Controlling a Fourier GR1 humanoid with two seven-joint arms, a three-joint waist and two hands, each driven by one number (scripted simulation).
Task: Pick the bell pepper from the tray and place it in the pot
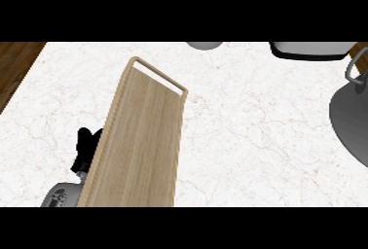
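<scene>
The wooden tray (140, 146) ran from the view's lower edge up toward the middle of the counter, leaning slightly to the right, with a slot handle (159, 76) cut through its far end. Its boards lay bare along the whole length in view; no bell pepper showed on it or anywhere else on the counter, so where the pepper was could not be told.

Just left of the tray's near end, the left hand (85, 148) showed as black fingers pointing up and away, partly hidden behind the tray's long left rim. They looked fairly straight rather than curled, and nothing was held in them. Below them the grey forearm (62, 196) came in at the lower edge, its inner side tucked behind the tray. The right hand did not appear.

The white marble counter (251, 146) lay open to the right of the tray, a broad bare stretch reaching across to the grey pot (351, 124) at the right edge. Only part of the pot showed, cut off by the frame, with its metal handle (351, 68) looping up above it; its inside could not be made out. To the left, the counter ended in a slanting edge against a dark wooden floor (16, 63).

Farthest off, a black and white object (310, 50) and a small grey round one (205, 45) sat at the back edge, both cropped.
</scene>
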